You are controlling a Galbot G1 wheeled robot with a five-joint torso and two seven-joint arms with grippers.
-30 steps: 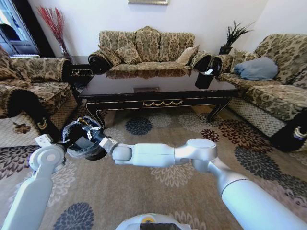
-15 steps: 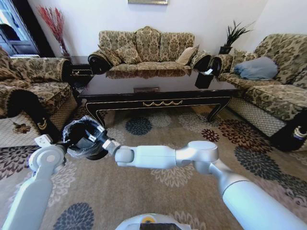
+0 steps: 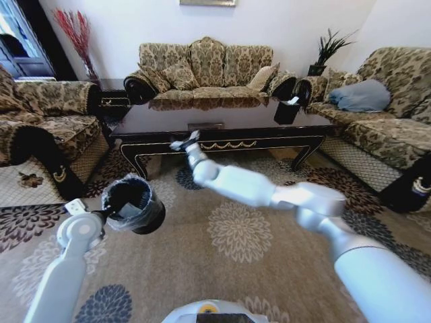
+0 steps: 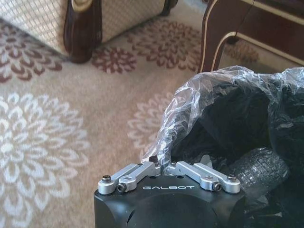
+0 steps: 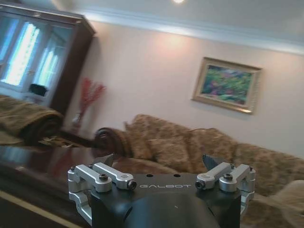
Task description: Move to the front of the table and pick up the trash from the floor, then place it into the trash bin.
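Note:
The trash bin, a small black bucket with a clear plastic liner, hangs tilted just above the carpet at the lower left. My left gripper is shut on its rim and liner; in the left wrist view the left gripper pinches the plastic. Inside the trash bin lies a ribbed clear plastic piece of trash. My right gripper reaches out in front of the table, near its apron. In the right wrist view the right gripper stands open and holds nothing.
Patterned sofas surround the table on three sides. A black tissue box stands on the table's right end. Flowered carpet lies open between me and the table.
My right gripper has left the mouth of the bin and swung up and forward to the table's front. The bin has shifted a little to the right in my left gripper.

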